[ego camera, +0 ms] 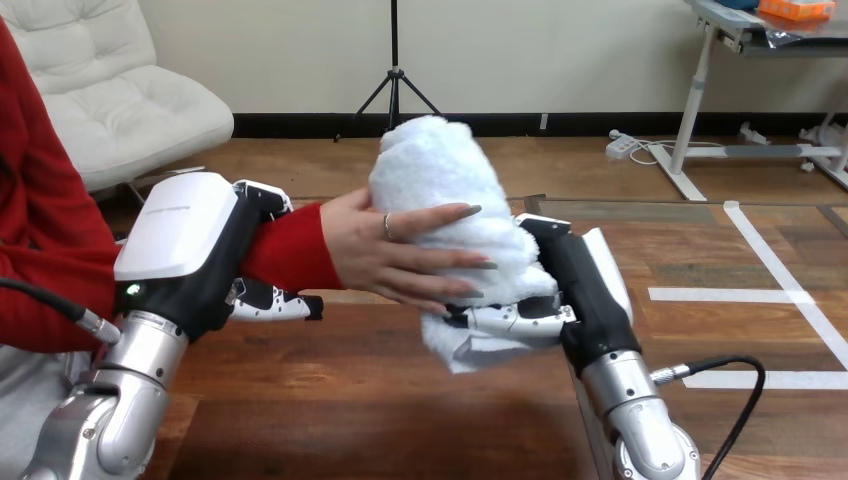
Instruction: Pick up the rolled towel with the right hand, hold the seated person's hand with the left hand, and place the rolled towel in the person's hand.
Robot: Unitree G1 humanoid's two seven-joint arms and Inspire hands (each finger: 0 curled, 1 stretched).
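Floor [330, 400], wooden. Left robot hand [190, 250]: curled round person's wrist [290, 245]. Right robot hand [580, 285]: clasping towel [440, 180], mid-scene, above floor. Person's hand [390, 250]: fingers laid across towel. Outstanding, probably: right release.

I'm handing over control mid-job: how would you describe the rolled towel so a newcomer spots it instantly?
Above the middle of the brown wooden floor, follow the red sleeve to the person's hand. Its fingers lie across the white rolled cloth towel, which stands roughly upright with its lower end gripped by the right hand. Unlike the hands' smooth white shells, it is soft and fluffy.
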